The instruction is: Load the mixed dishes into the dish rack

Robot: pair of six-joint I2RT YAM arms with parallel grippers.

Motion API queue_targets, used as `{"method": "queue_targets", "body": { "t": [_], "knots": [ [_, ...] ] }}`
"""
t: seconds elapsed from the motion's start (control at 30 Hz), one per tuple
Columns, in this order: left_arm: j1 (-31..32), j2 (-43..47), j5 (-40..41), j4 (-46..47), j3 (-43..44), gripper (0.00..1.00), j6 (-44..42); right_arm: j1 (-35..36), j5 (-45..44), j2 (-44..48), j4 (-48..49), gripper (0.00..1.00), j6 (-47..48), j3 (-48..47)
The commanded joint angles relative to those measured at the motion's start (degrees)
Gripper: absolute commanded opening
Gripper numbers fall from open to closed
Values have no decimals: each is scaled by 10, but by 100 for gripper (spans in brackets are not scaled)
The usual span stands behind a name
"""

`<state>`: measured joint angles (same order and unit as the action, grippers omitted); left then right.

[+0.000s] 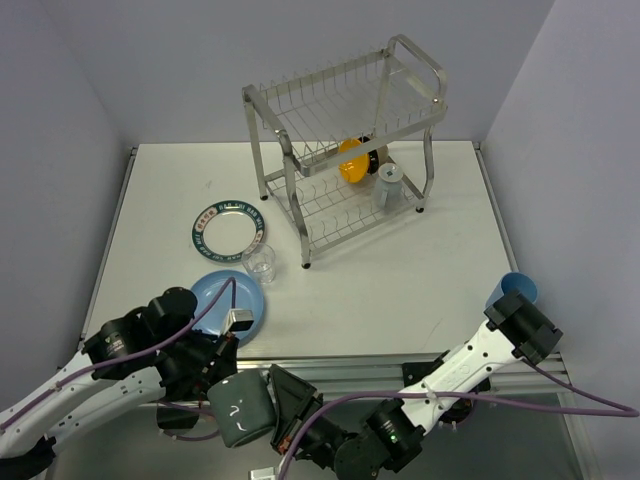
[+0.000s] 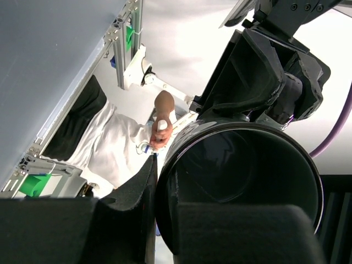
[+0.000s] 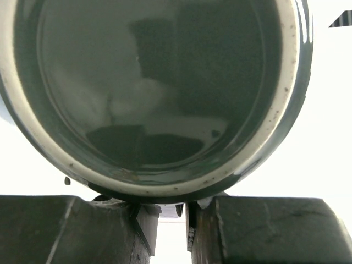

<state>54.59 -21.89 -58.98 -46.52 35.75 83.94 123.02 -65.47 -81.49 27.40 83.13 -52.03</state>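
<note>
Soft, even overhead light; one crisp view, two crowded and contrasty ones.
From above, the dish rack (image 1: 345, 150) casts only faint, short shadows on the white table (image 1: 420, 290) just under its legs, the wires stay sharp, and the walls (image 1: 150, 70) behind the rack dull to lilac-grey. In the left wrist view the dark mug (image 2: 242, 181) is near-black against a washed-out white background (detail there is burnt away), its rim catching a thin highlight. In the right wrist view its glossy inside carries murky reflections, the rim is slightly soft, and the surroundings blow out to white.
</note>
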Motion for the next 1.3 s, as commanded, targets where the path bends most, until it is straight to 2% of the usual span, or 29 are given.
{"method": "queue_targets", "body": {
  "t": [0.0,0.1,0.13,0.2,0.23,0.27,0.3,0.43,0.53,0.57,0.67,0.7,0.77,0.8,0.9,0.93,0.97,1.07,1.1,1.27],
  "knots": [
    [-7,-1,82,86,28,22,-6,0,12,-8,1,0,-110,-45],
    [-7,7,93,85,26,50,5,4,1,-9,-20,0,-144,-59],
    [-7,9,102,86,24,66,8,7,-2,-10,-43,0,-154,-65],
    [-7,11,110,80,23,77,8,12,-7,-11,-52,0,-177,-75],
    [-7,10,119,73,22,86,6,13,-10,-12,-92,0,-192,-81],
    [-7,9,125,66,21,89,-1,13,-9,-11,-111,0,-209,-90],
    [-7,8,131,60,20,98,-4,13,-13,-10,-118,0,-227,-91],
    [-7,-1,167,42,4,99,-16,14,-23,2,-146,0,-270,-89],
    [-7,-10,232,-1,10,99,-25,14,-35,12,-183,0,-314,-88],
    [-7,-20,299,-24,17,99,-40,14,-40,13,-204,0,-335,-91],
    [-7,-35,413,-92,56,99,-61,15,-50,34,-290,0,-448,-92],
    [-7,-39,498,-112,69,99,-63,14,-55,48,-304,0,-497,-87],
    [-7,-49,582,-122,102,99,-71,13,-75,73,-345,0,-572,-75],
    [-7,-51,658,-124,113,99,-73,13,-80,82,-365,0,-606,-73],
    [-7,-54,728,-97,127,99,-83,-5,-98,128,-478,0,-768,-70],
    [-7,-61,751,-75,128,99,-93,-17,-100,143,-539,0,-811,-68],
    [-7,-68,761,-66,129,99,-101,-27,-97,179,-555,0,-879,-62],
    [-7,-106,809,-76,144,99,-117,-91,-46,264,-604,0,-966,-37],
    [-7,-113,820,-78,150,99,-122,-116,1,286,-604,0,-977,-28],
    [-7,-120,842,-62,142,99,-129,-274,86,396,-606,0,-1024,12]
  ]
}}
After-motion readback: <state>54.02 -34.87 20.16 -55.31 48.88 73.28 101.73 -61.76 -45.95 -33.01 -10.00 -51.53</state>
